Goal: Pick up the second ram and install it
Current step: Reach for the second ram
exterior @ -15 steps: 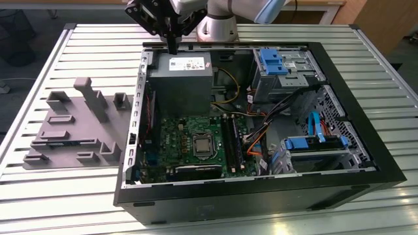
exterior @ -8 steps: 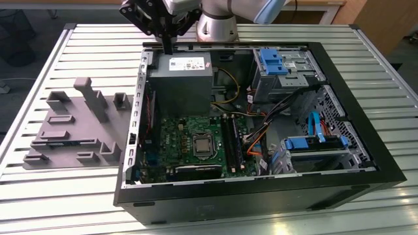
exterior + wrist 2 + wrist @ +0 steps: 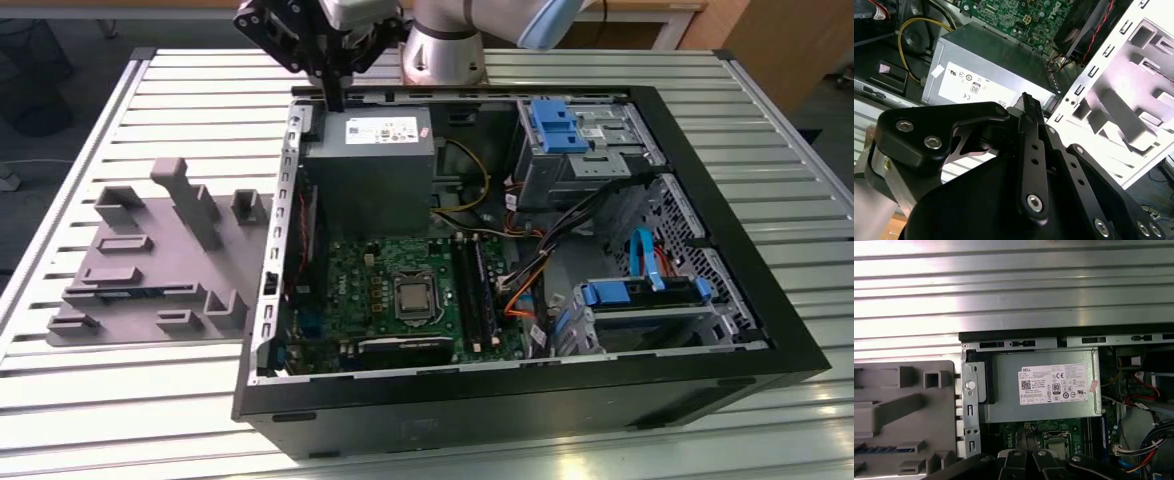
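The ram [image 3: 134,293] is seen as a thin blue-green strip lying flat in a groove of the grey holder [image 3: 200,215], near the holder's front edge, on the exterior view's left of the open case [image 3: 534,405]. In the first wrist view the same strip [image 3: 874,449] is seen low in the holder, just outside the case's metal side wall. Nothing is touching it.

The gripper [image 3: 332,98] is held well apart from the ram, above the far rim of the case, beside the far corner of the power supply [image 3: 367,160]. Its fingers are seen pressed together into one black bar pointing down, with nothing between them; in the second wrist view the closed tip [image 3: 1027,102] is set against the power supply's labelled face.

Inside the case, the motherboard [image 3: 380,290] is laid below the power supply, with the long black slots [image 3: 477,292] on the exterior view's right of it. Holder and case are both set on the slatted table [image 3: 200,100]
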Robot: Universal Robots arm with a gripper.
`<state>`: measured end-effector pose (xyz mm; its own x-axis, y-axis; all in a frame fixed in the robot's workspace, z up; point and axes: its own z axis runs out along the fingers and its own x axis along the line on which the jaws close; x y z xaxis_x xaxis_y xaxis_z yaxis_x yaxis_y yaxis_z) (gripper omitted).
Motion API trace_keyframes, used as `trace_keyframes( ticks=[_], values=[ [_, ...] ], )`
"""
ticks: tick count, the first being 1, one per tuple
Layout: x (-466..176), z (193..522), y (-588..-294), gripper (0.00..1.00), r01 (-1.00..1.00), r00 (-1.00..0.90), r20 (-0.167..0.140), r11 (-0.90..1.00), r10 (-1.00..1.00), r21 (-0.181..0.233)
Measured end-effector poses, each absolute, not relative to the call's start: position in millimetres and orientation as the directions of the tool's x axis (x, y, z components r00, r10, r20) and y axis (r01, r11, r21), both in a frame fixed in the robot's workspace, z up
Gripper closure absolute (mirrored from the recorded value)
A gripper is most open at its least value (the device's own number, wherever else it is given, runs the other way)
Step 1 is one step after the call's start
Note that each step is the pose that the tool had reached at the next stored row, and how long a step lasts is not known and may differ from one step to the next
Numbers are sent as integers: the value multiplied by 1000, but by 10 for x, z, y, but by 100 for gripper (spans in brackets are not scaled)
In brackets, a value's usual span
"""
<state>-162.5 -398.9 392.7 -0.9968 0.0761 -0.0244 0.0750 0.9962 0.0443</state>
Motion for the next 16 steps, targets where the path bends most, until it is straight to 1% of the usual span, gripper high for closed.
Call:
trace_keyframes(
  ticks=[16],
  values=[
    [-1774,3919,-3989,89,75,-997,-24,996,76,44]
  ],
)
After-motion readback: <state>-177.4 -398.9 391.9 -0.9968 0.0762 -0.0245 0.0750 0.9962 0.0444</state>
